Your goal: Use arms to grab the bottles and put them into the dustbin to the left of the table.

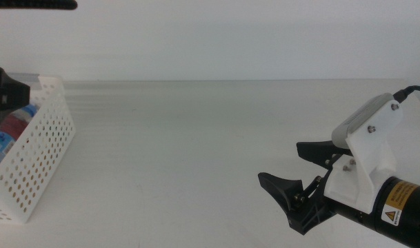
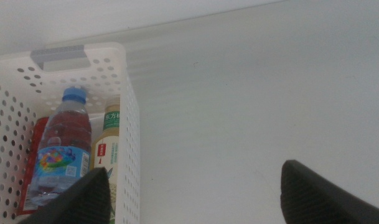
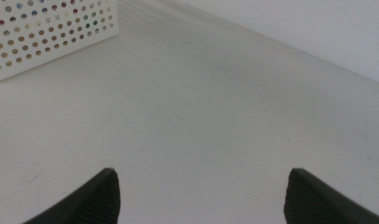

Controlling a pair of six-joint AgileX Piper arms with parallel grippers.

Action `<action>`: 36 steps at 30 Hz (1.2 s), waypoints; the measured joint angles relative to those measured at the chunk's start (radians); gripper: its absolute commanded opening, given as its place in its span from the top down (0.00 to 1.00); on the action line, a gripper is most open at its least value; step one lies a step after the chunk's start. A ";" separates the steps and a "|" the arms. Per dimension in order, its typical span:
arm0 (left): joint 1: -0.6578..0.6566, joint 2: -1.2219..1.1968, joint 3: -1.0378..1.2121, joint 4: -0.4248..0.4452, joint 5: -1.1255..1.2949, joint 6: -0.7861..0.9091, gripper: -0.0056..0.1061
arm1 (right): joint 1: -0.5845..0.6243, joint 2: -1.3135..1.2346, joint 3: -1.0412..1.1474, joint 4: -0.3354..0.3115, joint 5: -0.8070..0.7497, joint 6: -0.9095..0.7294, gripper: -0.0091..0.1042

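I see all three bottles lying in the dustbin (image 2: 130, 124), long axes along it, beneath my left gripper (image 2: 195, 193), jaws apart, empty. Right gripper (image 1: 299, 176) waits spread wide, well right of it.

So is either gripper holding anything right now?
Nothing is held. The left gripper and right gripper are both open and empty.
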 measured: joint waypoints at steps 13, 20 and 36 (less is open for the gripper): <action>0.000 -0.204 0.247 0.004 -0.324 0.000 0.14 | -0.054 -0.203 0.000 0.007 0.004 0.000 0.28; 0.000 -0.363 0.405 0.009 -0.366 0.000 0.14 | -0.212 -0.373 0.023 0.007 0.004 0.000 0.28; 0.000 -0.645 0.817 0.009 -0.700 0.000 0.14 | -0.575 -0.904 0.351 0.062 0.017 0.000 0.28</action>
